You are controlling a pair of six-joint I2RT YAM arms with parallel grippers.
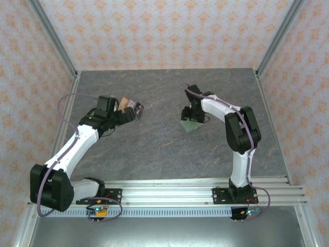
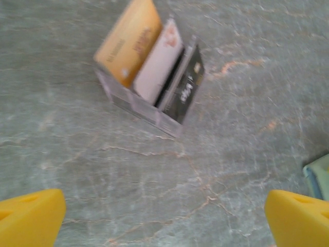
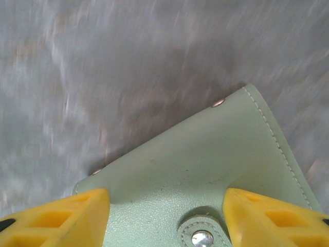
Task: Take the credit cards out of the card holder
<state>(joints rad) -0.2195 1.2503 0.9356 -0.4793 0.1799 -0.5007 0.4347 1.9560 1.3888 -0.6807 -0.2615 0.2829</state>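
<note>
A wide strip of bare table (image 1: 154, 149) lies open between the cards (image 1: 132, 107) on the left and the card holder (image 1: 190, 125) on the right. Walls (image 1: 154, 31) close the far edge and both sides.

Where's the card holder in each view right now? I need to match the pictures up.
Top external: the card holder sits right of centre on the grey marbled table.
Left wrist: a pale green corner of it pokes in at the right edge.
Right wrist: it covers the lower middle, with its snap tab at the bottom edge.
Shared landmark: the grey marbled table, beneath the holder in all three views.
</note>
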